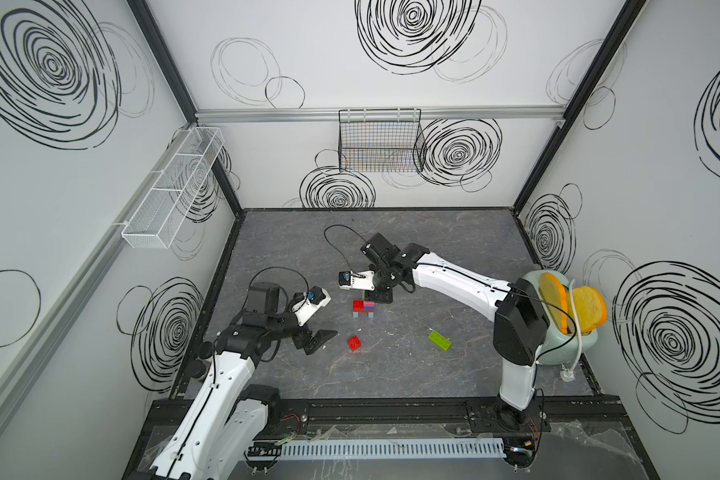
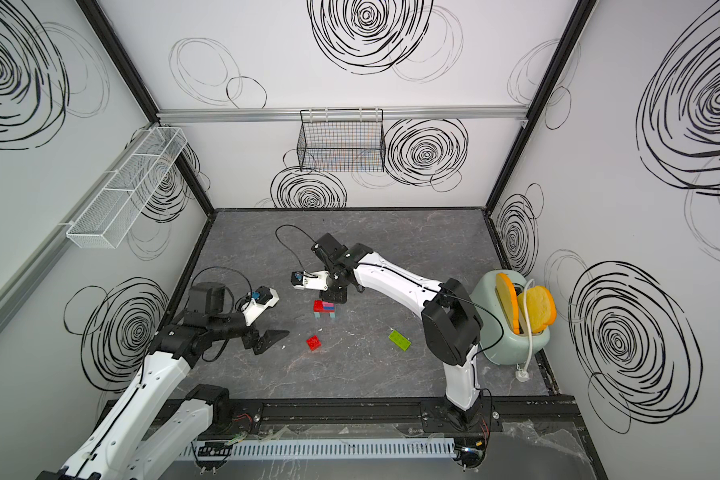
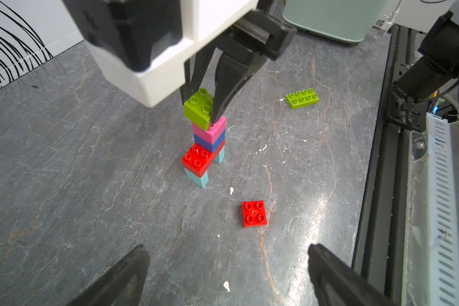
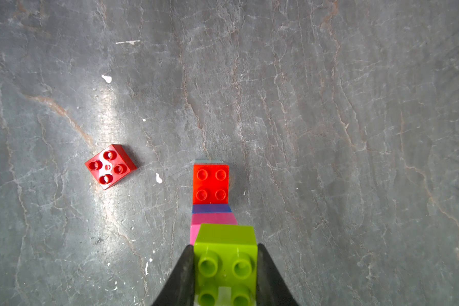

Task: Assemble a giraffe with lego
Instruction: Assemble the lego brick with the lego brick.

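The half-built giraffe (image 3: 204,156) stands upright near the middle of the grey table (image 1: 391,374): two pale cyan legs, a red body across them, then a blue and a pink brick stacked at one end. A small green brick (image 3: 198,107) sits tilted on the pink one, offset to one side with its lower edge against the pink top. The right gripper (image 4: 224,246) comes down from above and pinches this green brick between its two black fingers.

A loose red brick (image 3: 254,214) lies flat on the table, studs up, near the figure on the robot's side. A long green brick (image 1: 440,341) lies flat further off, towards the right arm. The left gripper (image 3: 227,250) hangs well above the table to the left of the red brick, its jaws spread wide and holding nothing. At the right edge stands a pale green toaster (image 1: 558,345) with two slices of toast in it.
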